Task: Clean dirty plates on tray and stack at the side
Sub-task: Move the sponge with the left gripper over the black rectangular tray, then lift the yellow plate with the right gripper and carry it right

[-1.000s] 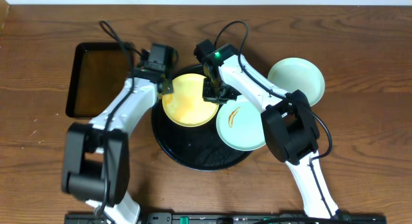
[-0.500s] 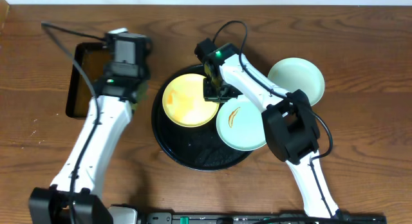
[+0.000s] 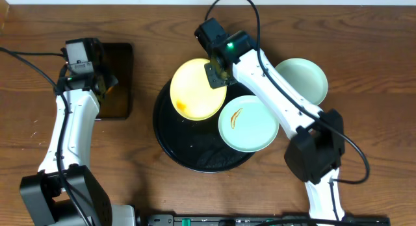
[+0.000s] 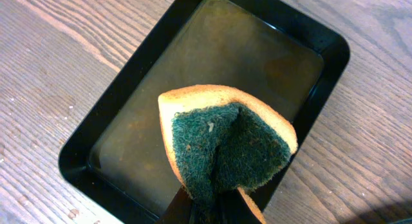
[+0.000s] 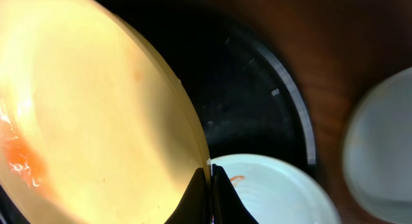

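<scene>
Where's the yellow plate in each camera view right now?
Overhead: yellow plate upper centre, over the round black tray's upper left, right gripper pinching its rim.
Left wrist: not in it; only the sponge.
Right wrist: fills the left half, tilted.
Shared landmark: smeared mint plate, lower right of it overhead, bottom centre at the right wrist.

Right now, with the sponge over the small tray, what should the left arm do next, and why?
Probably keep the sponge above the small tray while the right arm moves the plate: the left claw holds it over the tray's brownish inside, and the yellow plate, pinched at its rim by the right claw, is being lifted.
</scene>
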